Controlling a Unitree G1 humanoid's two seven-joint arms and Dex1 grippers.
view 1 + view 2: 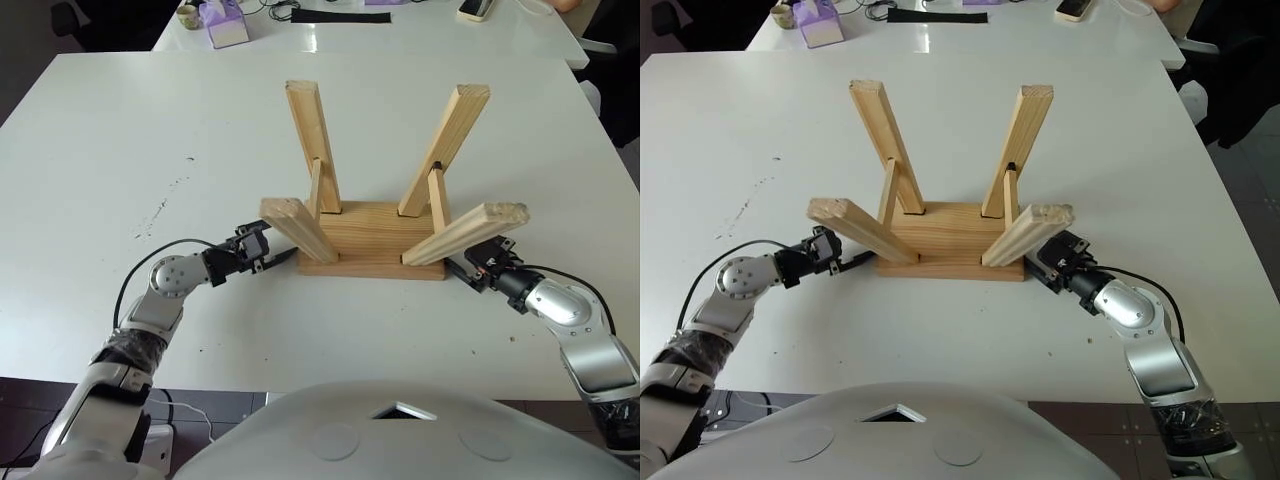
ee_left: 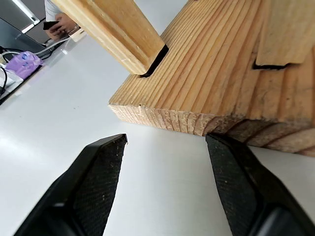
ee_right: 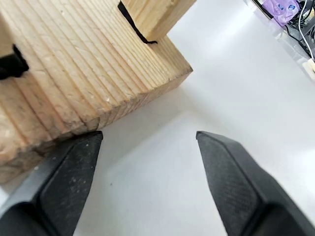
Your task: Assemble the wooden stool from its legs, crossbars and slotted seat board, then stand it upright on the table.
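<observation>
The wooden stool lies upside down in the middle of the white table. Its slotted seat board rests flat, and its legs slant upward out of the slots. Short crossbars join the near legs to the far legs. My left gripper is low on the table at the seat's near left corner. It is open, and in the left wrist view one finger sits close under the board's corner. My right gripper is open at the near right corner, below the near right leg.
A second table behind carries a purple tissue box, a cup, a black strip and a small device. Bare table surface spreads to the left and right of the stool. The table's front edge is close to both arms.
</observation>
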